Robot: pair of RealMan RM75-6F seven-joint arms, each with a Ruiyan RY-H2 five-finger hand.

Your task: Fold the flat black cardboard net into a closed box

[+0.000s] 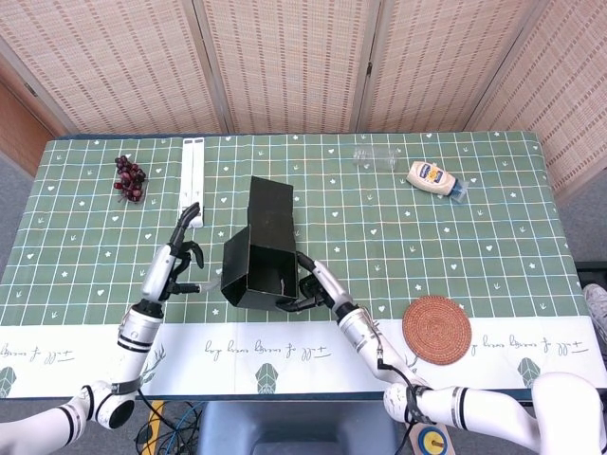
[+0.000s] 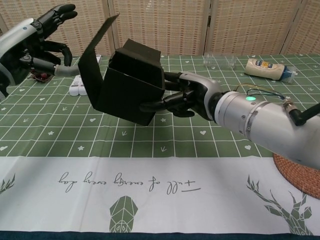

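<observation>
Gripping the black box [image 2: 131, 82], right hand [image 2: 187, 96]; left hand [image 2: 42, 35] spread.

The box [image 1: 258, 248] is plain matt black, inside and out. The desk [image 1: 474, 218] wears a green cloth with a white grid and small white hearts and sprigs; its near edge is a white band with green script and green deer figures. The left robot hand [image 1: 177, 262] and right robot hand [image 1: 311, 287] are black-fingered on silver-white arms. The grapes [image 1: 129, 178] are dark red, the coaster [image 1: 436, 329] woven rust-brown, the squeeze bottle [image 1: 433, 177] cream with a yellow-and-blue label, the two bars [image 1: 192, 171] white.
</observation>
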